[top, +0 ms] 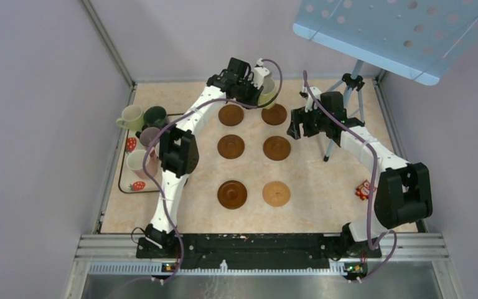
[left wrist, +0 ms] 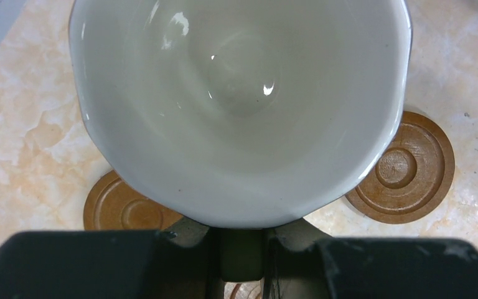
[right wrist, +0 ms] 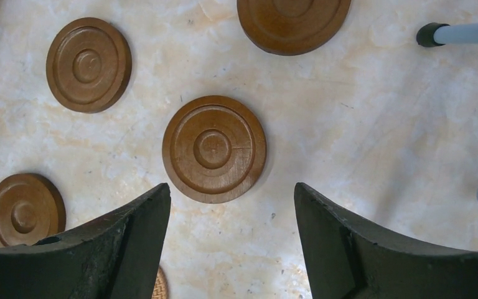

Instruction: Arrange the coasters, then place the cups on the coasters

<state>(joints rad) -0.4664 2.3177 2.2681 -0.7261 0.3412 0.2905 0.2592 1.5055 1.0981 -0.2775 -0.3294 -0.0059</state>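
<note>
The left tool [top: 260, 86] is clamped on a pale cup [left wrist: 236, 106] above the far coasters [left wrist: 404, 168]; the right tool [right wrist: 230, 240] hangs spread apart, empty, over the surface [right wrist: 373, 124].

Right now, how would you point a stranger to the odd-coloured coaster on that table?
On the beige table, six round coasters lie in two columns of three. Take the right column's one nearest the black bar: the tan coaster. It alone is pale; its five neighbours are dark brown.
</note>
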